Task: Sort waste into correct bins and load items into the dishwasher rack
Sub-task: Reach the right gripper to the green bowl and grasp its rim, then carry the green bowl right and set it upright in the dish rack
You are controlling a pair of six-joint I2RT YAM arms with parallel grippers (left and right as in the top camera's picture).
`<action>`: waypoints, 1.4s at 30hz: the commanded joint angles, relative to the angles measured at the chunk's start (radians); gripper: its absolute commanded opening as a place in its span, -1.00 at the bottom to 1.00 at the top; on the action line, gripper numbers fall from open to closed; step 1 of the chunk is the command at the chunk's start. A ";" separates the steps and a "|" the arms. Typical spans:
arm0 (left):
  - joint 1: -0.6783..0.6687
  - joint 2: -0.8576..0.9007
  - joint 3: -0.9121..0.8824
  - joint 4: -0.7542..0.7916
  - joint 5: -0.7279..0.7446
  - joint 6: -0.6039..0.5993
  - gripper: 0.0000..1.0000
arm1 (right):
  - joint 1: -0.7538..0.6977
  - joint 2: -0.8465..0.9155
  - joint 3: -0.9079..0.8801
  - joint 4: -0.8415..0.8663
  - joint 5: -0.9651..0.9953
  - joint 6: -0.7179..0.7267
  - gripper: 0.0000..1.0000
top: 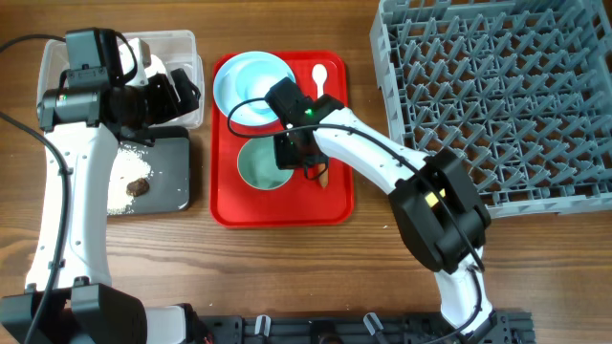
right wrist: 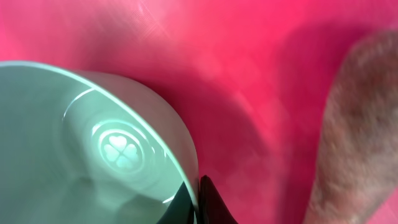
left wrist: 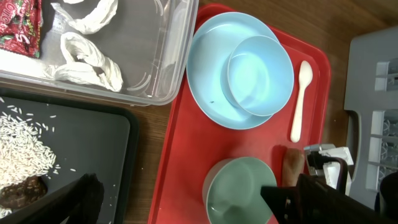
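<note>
Clenching the rim of the pale green bowl (top: 258,166), our right jaws grip thinly; our left jaws stand released. We judge the slick rim may slip on lifting.

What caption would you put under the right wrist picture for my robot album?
Right gripper pinches the rim of a pale bowl on the red tray, with a carrot lying beside it.
</note>
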 commanded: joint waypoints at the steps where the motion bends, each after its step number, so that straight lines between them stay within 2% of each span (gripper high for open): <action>1: 0.003 0.010 0.008 -0.001 -0.010 0.002 1.00 | -0.028 -0.116 0.030 -0.035 0.068 0.008 -0.92; 5: 0.003 0.010 0.008 -0.001 -0.010 0.002 1.00 | -0.091 -0.258 0.030 -0.071 0.188 0.007 -0.92; 8: 0.003 0.010 0.008 -0.001 -0.010 0.002 1.00 | -0.149 -0.368 0.030 -0.089 0.365 -0.006 -0.92; 12: 0.003 0.010 0.008 -0.001 -0.010 0.002 1.00 | -0.228 -0.467 0.030 -0.040 0.753 -0.076 -0.91; 14: 0.003 0.010 0.008 -0.001 -0.010 0.002 1.00 | -0.263 -0.472 0.030 0.038 0.965 -0.177 -0.91; 17: 0.003 0.010 0.008 -0.001 -0.010 0.002 1.00 | -0.310 -0.441 0.027 0.203 1.130 -0.391 -0.91; 23: 0.003 0.010 0.008 -0.001 -0.010 0.002 1.00 | -0.397 -0.321 0.027 0.546 1.154 -0.831 -0.91; 24: 0.003 0.010 0.008 -0.001 -0.010 0.002 1.00 | -0.413 -0.277 0.027 0.621 1.154 -0.971 -0.91; 25: 0.003 0.010 0.008 -0.001 -0.010 0.002 1.00 | -0.418 -0.254 0.027 0.646 1.154 -1.042 -0.91; 26: 0.003 0.010 0.008 -0.001 -0.010 0.002 1.00 | -0.428 -0.204 0.027 0.690 1.154 -1.217 -0.91; 30: 0.003 0.010 0.008 -0.001 -0.010 0.002 1.00 | -0.432 -0.097 0.027 0.755 1.155 -1.489 -0.91; 31: 0.003 0.010 0.008 -0.001 -0.010 0.002 1.00 | -0.432 -0.067 0.027 0.784 1.161 -1.527 -0.91; 38: 0.003 0.010 0.008 -0.001 -0.010 0.002 1.00 | -0.432 0.023 0.027 0.949 1.168 -1.530 -0.91; 42: 0.003 0.010 0.008 -0.001 -0.010 0.002 1.00 | -0.432 0.026 0.026 0.955 1.153 -1.529 -0.91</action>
